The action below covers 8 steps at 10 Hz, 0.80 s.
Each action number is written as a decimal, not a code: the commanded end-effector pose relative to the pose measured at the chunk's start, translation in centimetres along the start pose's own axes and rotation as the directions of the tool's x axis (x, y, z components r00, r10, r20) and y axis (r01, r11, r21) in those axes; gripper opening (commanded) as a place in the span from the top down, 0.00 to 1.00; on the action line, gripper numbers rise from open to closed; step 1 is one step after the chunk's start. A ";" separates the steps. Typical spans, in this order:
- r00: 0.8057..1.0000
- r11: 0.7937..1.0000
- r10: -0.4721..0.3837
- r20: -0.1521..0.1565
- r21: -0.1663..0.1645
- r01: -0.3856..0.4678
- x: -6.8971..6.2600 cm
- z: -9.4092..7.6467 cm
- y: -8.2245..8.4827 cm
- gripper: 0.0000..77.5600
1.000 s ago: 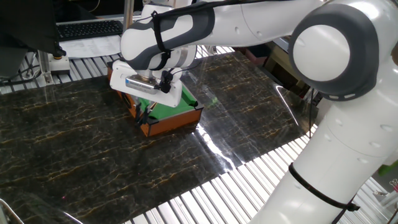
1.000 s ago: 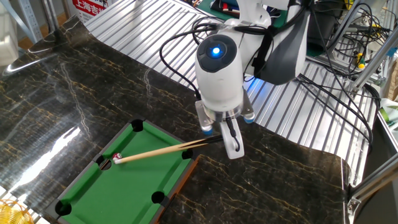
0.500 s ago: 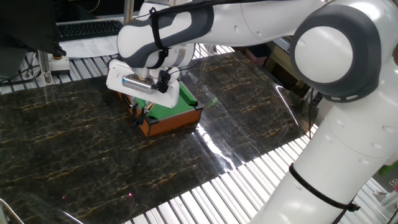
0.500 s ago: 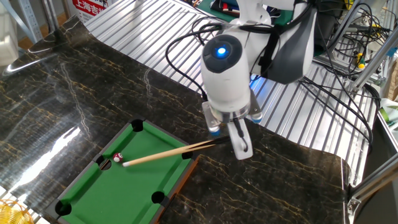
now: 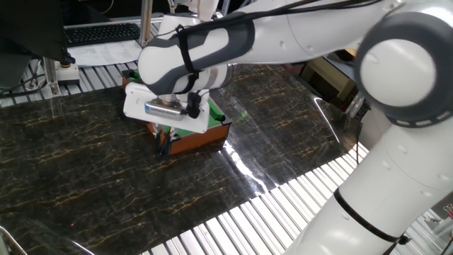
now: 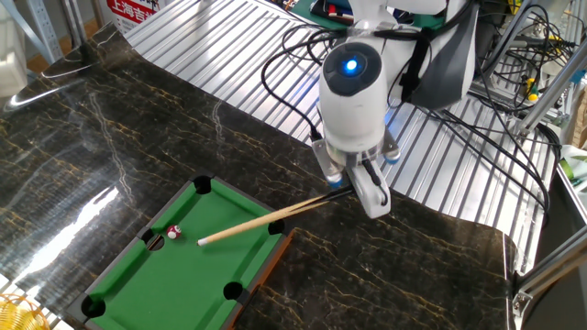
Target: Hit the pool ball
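My gripper (image 6: 353, 183) hangs just past the right-hand end of the miniature pool table (image 6: 138, 286), its fingers (image 6: 371, 192) pinching the dark butt end of the cue stick (image 6: 266, 218), which slopes down over the table's wooden rim and across the green felt. The pool ball (image 6: 172, 233), tiny and red with a pale spot, rests on the felt close to a side pocket (image 6: 155, 243) on the table's far long rail, and the pale tip of the stick lies a short gap away from it, not touching. In the one fixed view my wrist covers most of the table, so only a green corner and the orange-brown wall (image 5: 202, 138) show (the ball is hidden there). I judge the ball to be hard, smooth and very light, so it should roll at the slightest tap and could skip off the felt if struck hard; I would not grasp it at all. The stick looks stiff, thin and slippery, so my hold belongs at the butt, squeezed firmly to stop it pivoting
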<state>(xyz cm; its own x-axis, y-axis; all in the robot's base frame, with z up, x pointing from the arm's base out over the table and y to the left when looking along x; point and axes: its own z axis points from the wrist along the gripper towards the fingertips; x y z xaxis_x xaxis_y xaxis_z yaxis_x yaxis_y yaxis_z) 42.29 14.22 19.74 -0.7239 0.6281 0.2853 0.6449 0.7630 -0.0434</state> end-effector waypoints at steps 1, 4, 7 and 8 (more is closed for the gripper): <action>1.000 1.000 -0.021 0.015 0.021 0.021 0.2 -0.5 -0.7 0.99; 0.996 0.995 -0.090 0.004 0.032 0.090 0.2 -0.5 -0.7 0.99; 0.988 0.988 -0.154 0.015 0.027 0.153 0.2 -0.5 -0.6 0.99; 0.986 0.986 -0.166 0.021 0.024 0.166 0.2 -0.5 -0.6 0.99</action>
<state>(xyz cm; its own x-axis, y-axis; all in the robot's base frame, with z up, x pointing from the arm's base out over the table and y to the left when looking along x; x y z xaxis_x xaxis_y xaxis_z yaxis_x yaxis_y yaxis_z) 41.82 13.74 20.24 -0.8165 0.5075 0.2754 0.5202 0.8535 -0.0307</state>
